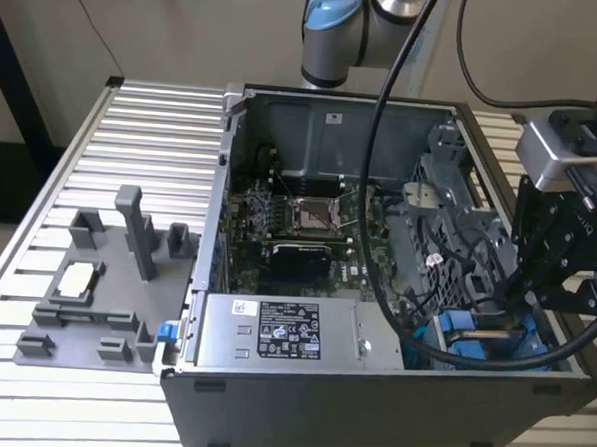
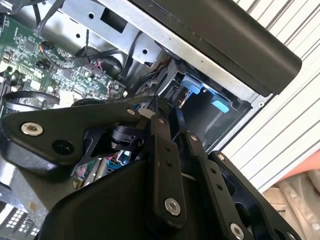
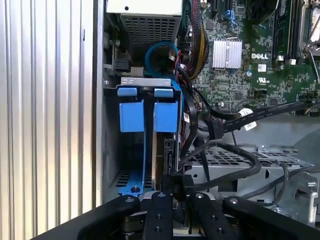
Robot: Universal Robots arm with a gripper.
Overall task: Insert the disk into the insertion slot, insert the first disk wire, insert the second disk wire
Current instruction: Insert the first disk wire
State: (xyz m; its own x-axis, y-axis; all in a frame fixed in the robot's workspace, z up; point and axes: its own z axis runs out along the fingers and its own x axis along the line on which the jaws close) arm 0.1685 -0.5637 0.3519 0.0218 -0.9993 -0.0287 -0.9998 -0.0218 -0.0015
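Gripper: the black gripper (image 1: 535, 291) hung over the open computer case (image 1: 369, 407) at the front corner on the exterior view's right, reaching down into the drive cage.
Fingers: in the first wrist view the fingers (image 3: 159, 212) were drawn close together, pinching a small black wire plug (image 3: 178, 182) between their tips; the gripper (image 3: 177, 194) sat right at the disk's exposed end.
Disk: the disk (image 3: 165, 120), framed by its blue bracket, stood on edge inside the insertion slot (image 3: 145, 81), its blue tabs just under the cage's grey metal lip. In the exterior view the blue of the disk (image 1: 483, 338) showed low in that same front corner of the case.
Wire: a black cable (image 3: 235, 172) ran from the held plug across the perforated cage top toward the motherboard (image 3: 250, 60).
Second wrist view: the gripper (image 2: 167, 117) pointed at the blue bracket tabs (image 2: 200, 90) beneath the case's dark rim.
Power supply: a grey box with a white sticker (image 1: 273, 332) lay along the case's front edge, beside the drive cage.
Table: the case rested on a ribbed metal table (image 1: 153, 126); a grey fixture tray (image 1: 95, 293) stood on the table's side at the exterior view's left, apart from the case.
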